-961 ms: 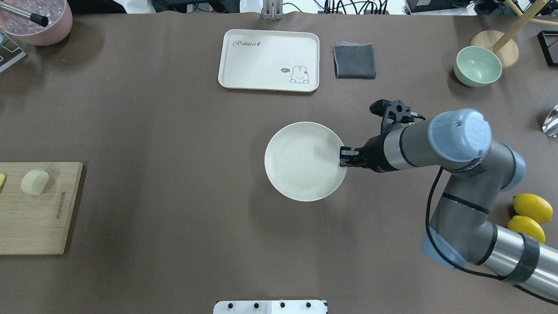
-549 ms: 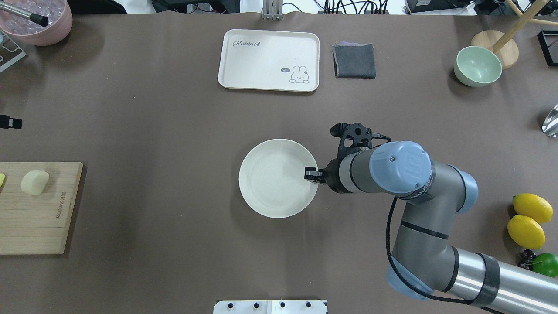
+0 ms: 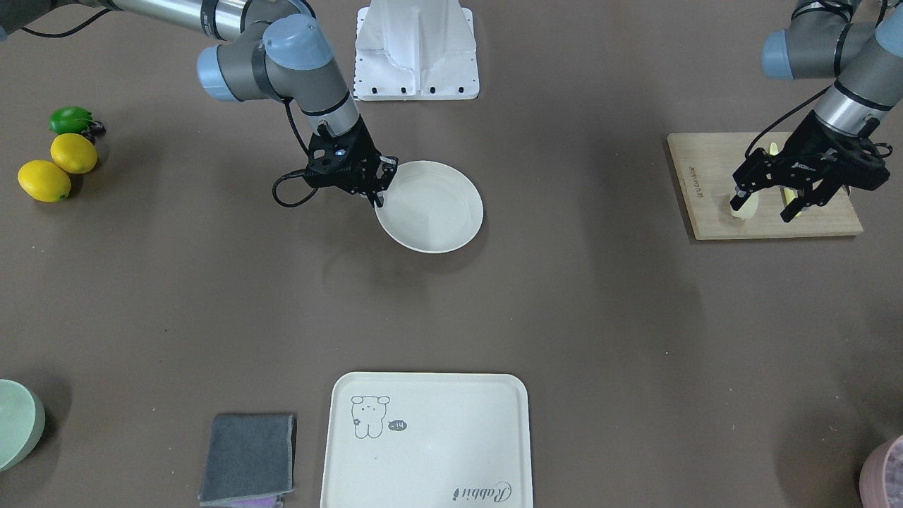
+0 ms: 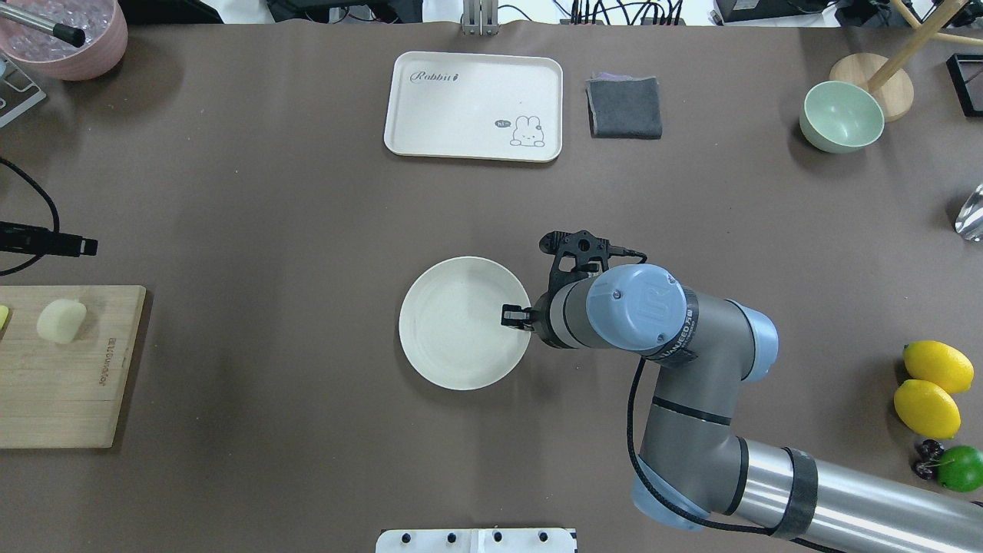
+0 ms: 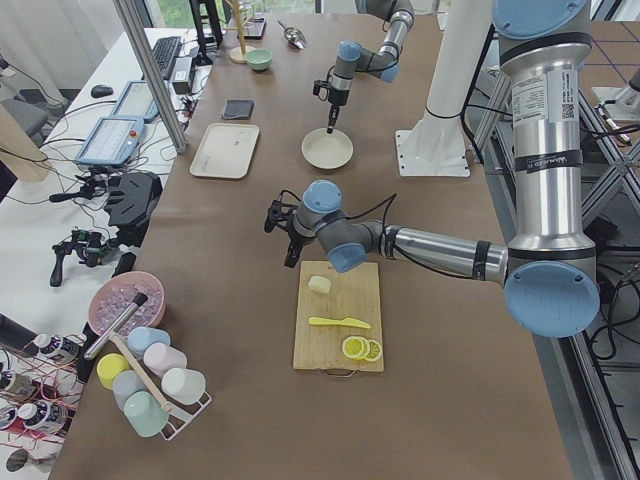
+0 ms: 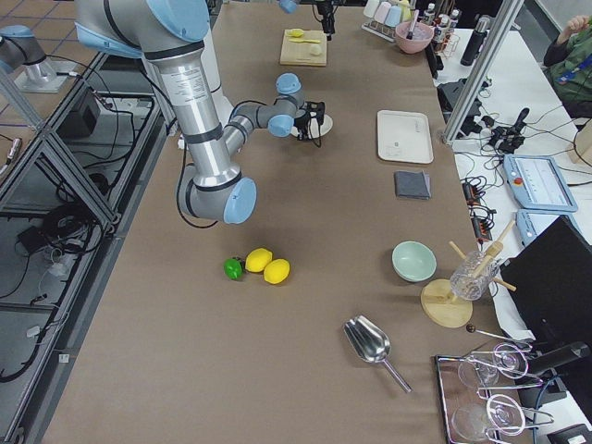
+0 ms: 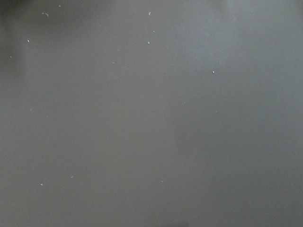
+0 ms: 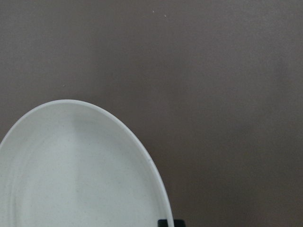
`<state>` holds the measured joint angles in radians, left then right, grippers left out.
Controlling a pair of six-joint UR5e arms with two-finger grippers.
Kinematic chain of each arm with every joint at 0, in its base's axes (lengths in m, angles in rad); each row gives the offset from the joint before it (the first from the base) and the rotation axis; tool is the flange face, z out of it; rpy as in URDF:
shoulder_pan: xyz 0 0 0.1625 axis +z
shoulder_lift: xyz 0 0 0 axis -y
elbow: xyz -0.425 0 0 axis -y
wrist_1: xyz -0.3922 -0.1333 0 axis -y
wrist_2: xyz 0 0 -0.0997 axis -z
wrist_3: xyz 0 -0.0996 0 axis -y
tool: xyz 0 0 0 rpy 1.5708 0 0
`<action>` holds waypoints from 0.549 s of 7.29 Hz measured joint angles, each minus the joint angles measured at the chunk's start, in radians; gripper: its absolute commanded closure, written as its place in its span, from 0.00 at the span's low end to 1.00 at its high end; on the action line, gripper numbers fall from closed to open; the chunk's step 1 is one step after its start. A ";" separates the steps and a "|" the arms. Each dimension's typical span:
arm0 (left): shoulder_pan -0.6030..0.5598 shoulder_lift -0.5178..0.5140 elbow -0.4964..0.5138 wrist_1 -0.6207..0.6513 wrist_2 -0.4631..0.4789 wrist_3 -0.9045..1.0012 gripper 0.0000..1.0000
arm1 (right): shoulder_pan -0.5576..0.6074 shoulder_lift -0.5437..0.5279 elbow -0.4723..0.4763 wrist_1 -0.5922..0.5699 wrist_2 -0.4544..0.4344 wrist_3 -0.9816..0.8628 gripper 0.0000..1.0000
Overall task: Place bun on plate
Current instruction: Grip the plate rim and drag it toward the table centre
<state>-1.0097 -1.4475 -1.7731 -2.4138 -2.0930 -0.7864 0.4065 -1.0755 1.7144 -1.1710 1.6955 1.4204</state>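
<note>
The bun [image 4: 61, 320] lies on a wooden cutting board [image 4: 69, 384] at the table's left edge. Raised near the board's far side, my left gripper [image 3: 763, 208] is open; in the front view one finger [image 3: 738, 197] overlaps the bun [image 3: 748, 206]. The left wrist view shows only brown table. The round cream plate [image 4: 461, 322] is mid-table, empty. My right gripper [image 4: 516, 316] is shut on its right rim. The plate [image 3: 430, 208] casts an offset shadow and looks slightly lifted. The right wrist view shows the plate's rim [image 8: 142, 151] close up.
A cream tray [image 4: 474, 106] and a grey cloth [image 4: 624, 107] lie at the far side. A green bowl [image 4: 841, 117] is far right, a pink bowl [image 4: 69, 38] far left. Lemons [image 4: 937, 367] and a lime [image 4: 960, 467] sit at the right edge. Lemon slices [image 5: 360, 348] share the board.
My right gripper has carried the plate leftward and toward the robot's side of the table. A black part of the left arm has come in at the overhead view's left edge.
</note>
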 measured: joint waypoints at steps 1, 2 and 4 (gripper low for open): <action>0.002 0.001 0.002 0.000 0.000 0.002 0.02 | 0.014 0.004 -0.008 0.000 0.001 -0.004 1.00; 0.003 0.001 0.004 -0.001 0.001 0.002 0.02 | 0.030 0.007 -0.021 0.000 0.001 -0.008 1.00; 0.003 0.004 0.004 -0.001 0.000 0.003 0.02 | 0.049 0.021 -0.061 0.000 0.004 -0.006 0.38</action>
<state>-1.0064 -1.4431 -1.7691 -2.4145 -2.0927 -0.7835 0.4553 -1.0547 1.6537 -1.1706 1.6997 1.4147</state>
